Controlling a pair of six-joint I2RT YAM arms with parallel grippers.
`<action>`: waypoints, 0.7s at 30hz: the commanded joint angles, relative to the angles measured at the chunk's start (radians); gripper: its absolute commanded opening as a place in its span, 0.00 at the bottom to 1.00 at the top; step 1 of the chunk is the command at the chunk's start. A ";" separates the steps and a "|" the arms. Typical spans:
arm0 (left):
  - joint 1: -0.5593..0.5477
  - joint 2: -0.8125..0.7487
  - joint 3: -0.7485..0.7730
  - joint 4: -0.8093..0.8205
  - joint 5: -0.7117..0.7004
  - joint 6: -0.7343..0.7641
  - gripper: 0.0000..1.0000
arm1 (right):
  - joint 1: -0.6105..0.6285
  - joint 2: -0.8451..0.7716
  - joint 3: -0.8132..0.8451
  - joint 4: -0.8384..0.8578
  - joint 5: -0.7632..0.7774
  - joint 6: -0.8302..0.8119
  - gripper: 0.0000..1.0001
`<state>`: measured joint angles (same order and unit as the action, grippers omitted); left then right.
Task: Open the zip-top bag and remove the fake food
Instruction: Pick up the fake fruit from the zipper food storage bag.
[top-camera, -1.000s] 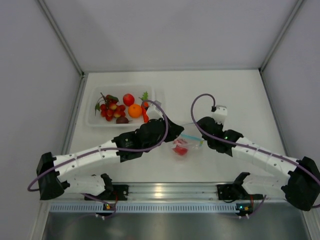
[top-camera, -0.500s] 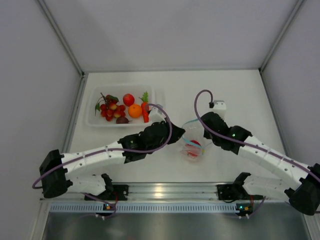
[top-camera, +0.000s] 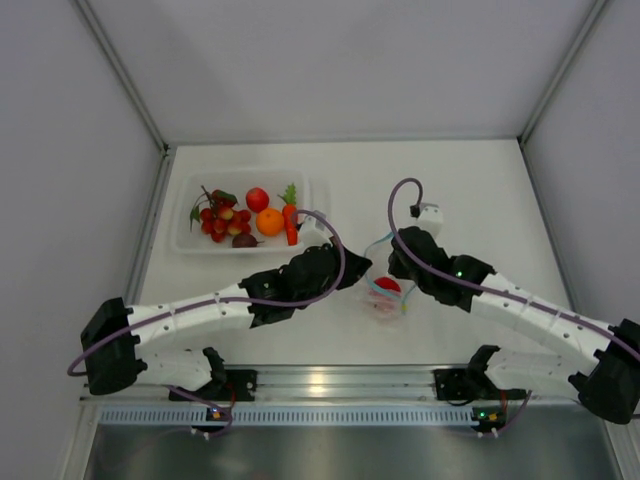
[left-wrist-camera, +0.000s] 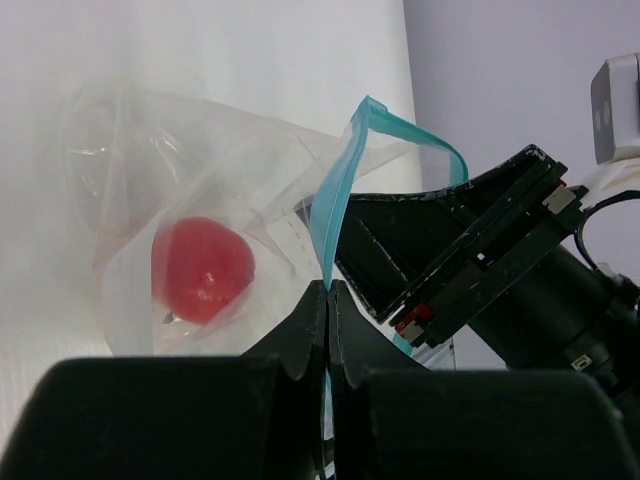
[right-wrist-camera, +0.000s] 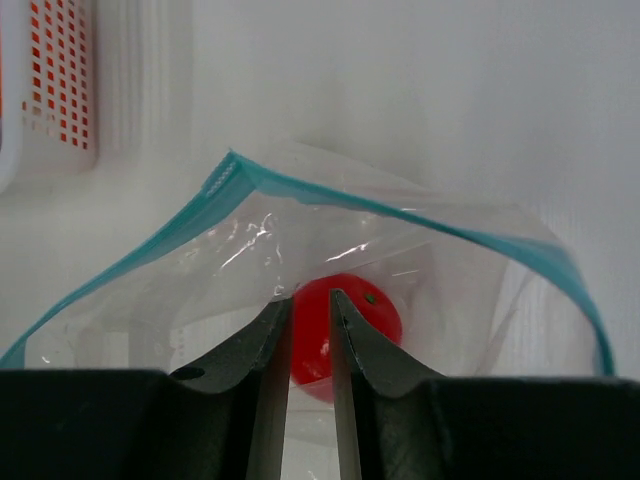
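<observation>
The zip-top bag (top-camera: 384, 300) hangs between my grippers with its teal zip strip (left-wrist-camera: 340, 185) parted into an open loop. A red round fruit (top-camera: 388, 286) lies inside it and shows in the left wrist view (left-wrist-camera: 200, 268) and the right wrist view (right-wrist-camera: 365, 310). My left gripper (top-camera: 357, 272) is shut on the teal strip at the bag's left edge (left-wrist-camera: 328, 290). My right gripper (top-camera: 397, 268) points down into the bag's mouth (right-wrist-camera: 310, 300), its jaws a narrow gap apart, with the fruit beyond the tips and not held.
A rigid clear tray (top-camera: 185, 245) at the back left holds a red berry cluster (top-camera: 215, 218), a red fruit (top-camera: 257, 199), an orange (top-camera: 269, 221), a carrot (top-camera: 290, 225) and a dark piece (top-camera: 243, 240). White walls close in left, right and behind.
The bag has been lifted and its mouth pulled open. My right gripper has left the bag's right edge and moved left over the mouth. My left gripper still holds the strip.
</observation>
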<state>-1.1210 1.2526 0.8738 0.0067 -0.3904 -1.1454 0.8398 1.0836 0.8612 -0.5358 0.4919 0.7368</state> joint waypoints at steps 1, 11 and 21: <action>0.001 -0.010 -0.009 0.084 -0.002 -0.028 0.00 | 0.053 -0.002 -0.016 0.102 0.068 0.105 0.22; -0.011 -0.015 -0.039 0.119 -0.013 -0.066 0.00 | 0.165 0.078 -0.014 0.106 0.154 0.191 0.23; -0.023 -0.062 -0.093 0.118 -0.039 -0.082 0.00 | 0.165 0.119 -0.109 0.108 0.171 0.194 0.26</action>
<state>-1.1408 1.2301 0.7921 0.0677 -0.4065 -1.2114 0.9943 1.2003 0.7586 -0.4511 0.6235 0.9169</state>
